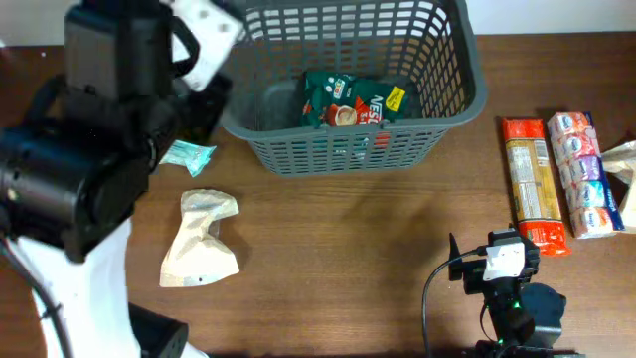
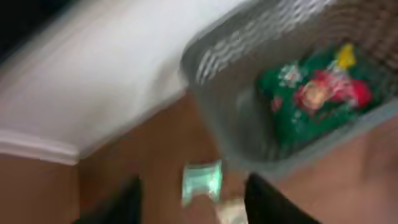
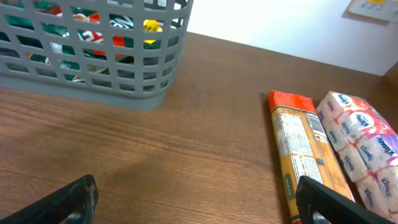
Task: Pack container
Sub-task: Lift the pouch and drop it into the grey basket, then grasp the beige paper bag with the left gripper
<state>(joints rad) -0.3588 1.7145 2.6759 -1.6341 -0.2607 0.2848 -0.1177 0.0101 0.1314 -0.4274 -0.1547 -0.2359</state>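
Overhead, the container [image 1: 452,94] sits at 12 o'clock on the bench [image 1: 348,249], with a green packet [image 1: 348,99] already lying on its base. A teal packet [image 1: 189,154] lies at 10 o'clock just beside its left wall, a crumpled beige pouch [image 1: 204,239] at 8 o'clock, and a long orange packet [image 1: 532,184] with a tissue pack [image 1: 581,174] beside it at 3 o'clock. My left wrist view is badly blurred, but the left claw [image 2: 196,200] shows its fingers apart and clamped on nothing, the teal packet lying between them at 6 o'clock. The right claw [image 3: 198,186], low at 5 o'clock overhead, is also spread wide and empty, facing the orange packet. I judge the pack barely begun, with the teal packet the likely next pick. My worry is how near that packet is to the lattice wall: a finger coming down on that side could catch a slot or shove the container across the bench. The packet looks thin and flat, so a shallow pinch could skid it away or close on air, and the blur leaves me unsure of my alignment
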